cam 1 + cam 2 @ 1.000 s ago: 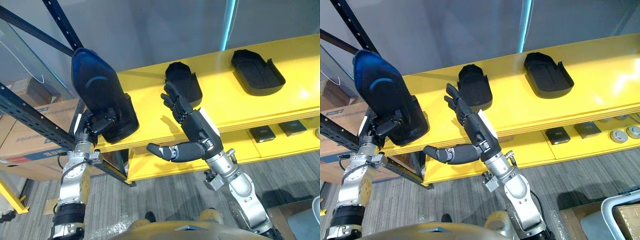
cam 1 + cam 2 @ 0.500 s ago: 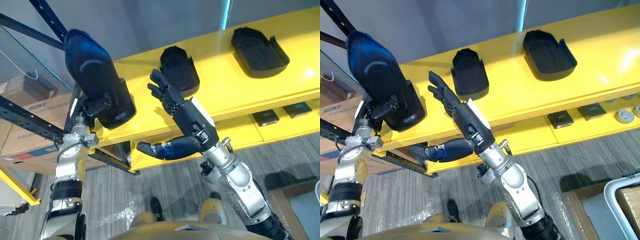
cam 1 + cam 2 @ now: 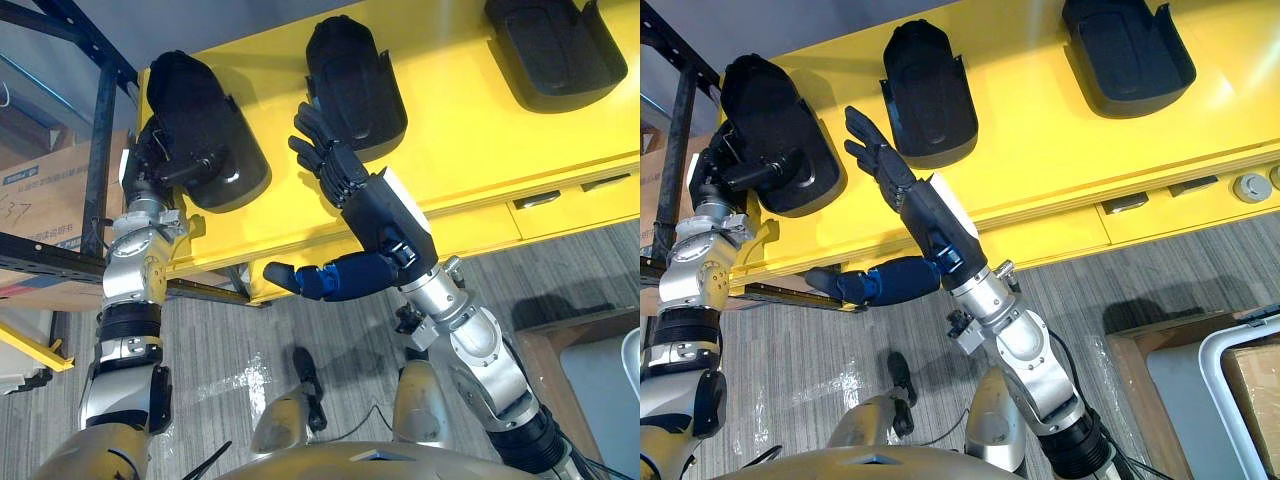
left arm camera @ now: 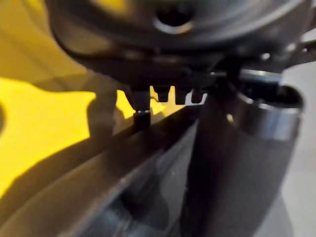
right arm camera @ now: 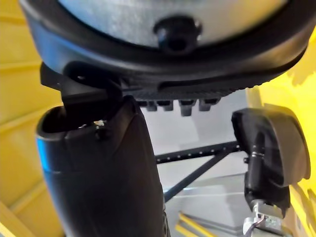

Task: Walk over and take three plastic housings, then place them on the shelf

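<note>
On the shelf, the left robot hand releases the leftmost housing. The right robot hand hovers with fingers spread beside the middle housing.

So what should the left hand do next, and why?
Probably finish opening the left hand and draw it back: the left housing it is releasing seems to lie on the yellow shelf, beside the middle housing and right housing.

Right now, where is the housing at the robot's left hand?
In the eye views, the housing sits at the left end of the yellow shelf, with the left hand releasing its near edge and another housing just to its right.
</note>
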### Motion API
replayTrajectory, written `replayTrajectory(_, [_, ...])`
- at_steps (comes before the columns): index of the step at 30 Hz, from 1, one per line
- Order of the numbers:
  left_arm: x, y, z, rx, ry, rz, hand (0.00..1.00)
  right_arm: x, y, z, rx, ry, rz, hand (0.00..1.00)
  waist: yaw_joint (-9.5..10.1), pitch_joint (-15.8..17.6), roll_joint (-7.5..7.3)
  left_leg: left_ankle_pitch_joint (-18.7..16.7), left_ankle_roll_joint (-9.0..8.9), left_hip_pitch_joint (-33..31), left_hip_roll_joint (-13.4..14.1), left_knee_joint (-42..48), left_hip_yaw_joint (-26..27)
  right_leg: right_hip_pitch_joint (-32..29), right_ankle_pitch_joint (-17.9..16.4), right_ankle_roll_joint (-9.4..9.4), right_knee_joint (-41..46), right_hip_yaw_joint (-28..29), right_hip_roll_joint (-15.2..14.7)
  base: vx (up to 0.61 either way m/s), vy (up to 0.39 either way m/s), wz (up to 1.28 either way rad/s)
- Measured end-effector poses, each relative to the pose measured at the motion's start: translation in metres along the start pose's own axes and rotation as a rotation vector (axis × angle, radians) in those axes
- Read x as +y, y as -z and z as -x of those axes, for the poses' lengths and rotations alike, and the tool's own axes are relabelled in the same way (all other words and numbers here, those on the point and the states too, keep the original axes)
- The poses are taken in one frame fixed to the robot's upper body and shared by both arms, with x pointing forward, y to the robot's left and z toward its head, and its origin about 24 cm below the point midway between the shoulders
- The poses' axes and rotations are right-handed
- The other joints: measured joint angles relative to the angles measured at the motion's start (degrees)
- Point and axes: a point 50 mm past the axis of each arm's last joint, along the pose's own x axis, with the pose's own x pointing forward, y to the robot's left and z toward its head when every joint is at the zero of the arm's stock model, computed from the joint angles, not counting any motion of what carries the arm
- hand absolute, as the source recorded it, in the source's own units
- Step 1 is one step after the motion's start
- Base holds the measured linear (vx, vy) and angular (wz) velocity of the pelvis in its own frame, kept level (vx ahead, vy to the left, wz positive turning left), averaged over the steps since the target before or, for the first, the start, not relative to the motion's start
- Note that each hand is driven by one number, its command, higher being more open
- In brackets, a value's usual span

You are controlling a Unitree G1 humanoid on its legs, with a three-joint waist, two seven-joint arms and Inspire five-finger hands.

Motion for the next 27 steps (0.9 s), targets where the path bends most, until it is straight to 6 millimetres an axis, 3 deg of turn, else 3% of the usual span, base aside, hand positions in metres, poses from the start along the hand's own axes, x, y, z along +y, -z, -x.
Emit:
replayTrajectory(17, [0.002, -0.013, -0.005, -0.057, -0.069, -0.226, 1.00, 0.006, 0.009, 0.013, 0.058, 0.045, -0.044, 1.00, -0.31, 1.03, -0.32, -0.32, -0.10, 1.28, 0.16, 0.11, 0.40, 1.24, -0.01, -0.01, -0.13, 0.00, 0.17, 0.01, -0.003, 0.00])
replayTrajectory(19, [0.006, -0.022, -0.003, -0.099, -0.112, -0.247, 1.00, 0.009, 0.011, 0.018, 0.075, 0.058, -0.062, 1.00, -0.28, 1.05, -0.37, -0.59, -0.17, 2.17, 0.42, 0.12, 0.36, 2.61, -0.02, -0.04, -0.90, -0.20, 0.41, 0.04, -0.007, 0.00])
replayTrajectory(22, [0.011, -0.063, 0.003, -0.297, -0.211, -0.283, 1.00, 0.015, 0.016, 0.025, 0.105, 0.086, -0.092, 1.00, 0.06, 1.03, -0.75, -0.88, -0.41, 3.65, 0.80, 0.04, 0.11, 4.58, -0.06, -0.11, -1.61, -0.68, 0.79, 0.01, -0.005, 0.00])
replayTrajectory(24, [0.006, -0.107, 0.019, -0.548, -0.278, -0.286, 1.00, 0.019, 0.019, 0.031, 0.128, 0.107, -0.116, 1.00, 0.34, 0.77, -1.20, -0.90, -0.43, 5.30, 0.84, -0.66, 0.07, 6.39, -0.08, -0.13, -2.37, -1.00, 0.92, 0.03, -0.009, 0.01])
replayTrajectory(27, [-0.009, -0.142, 0.045, -0.810, -0.268, -0.260, 1.00, 0.022, 0.021, 0.034, 0.143, 0.152, -0.141, 1.00, 0.39, -0.53, -1.90, -1.08, -0.58, 7.08, 0.89, -1.34, -0.11, 8.67, -0.07, -0.13, -3.67, -1.75, 1.02, 0.04, 0.001, 0.03])
